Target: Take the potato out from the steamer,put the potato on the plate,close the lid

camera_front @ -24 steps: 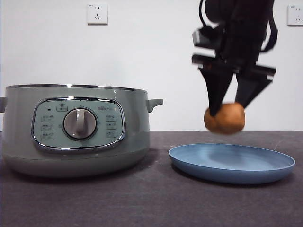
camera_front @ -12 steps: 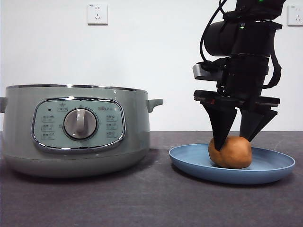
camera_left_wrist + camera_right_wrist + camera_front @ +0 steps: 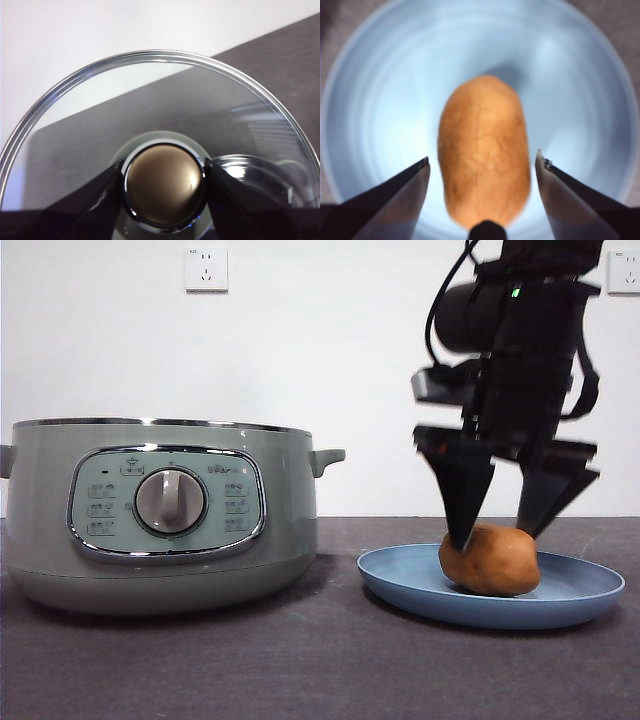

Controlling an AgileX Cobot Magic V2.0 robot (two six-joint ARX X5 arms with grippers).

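White wall with two sockets backs a dark worktop (image 3: 200, 660) carrying the sage-green steamer (image 3: 160, 510) and, just beside it, the blue plate (image 3: 400, 585). The potato (image 3: 490, 560) now lies on the plate, resting on its own. The right gripper (image 3: 497, 502) stands directly above it with its fingers (image 3: 465, 485) spread to either side; the right wrist view shows clear gaps between each finger and the potato's skin, so the hold is released. Half a second ago the fingers were closer in against the potato as it touched down, and a second ago it hung in the air above the plate, pinched. The first two steps therefore look done, and only the lid remains.

The steamer stands open, its chrome rim bare. The lid (image 3: 150, 100) is out of the front view; the left gripper (image 3: 162, 187) holds it, fingers pinching the round knob (image 3: 164, 184), glass dome and steel rim filling the left wrist view.
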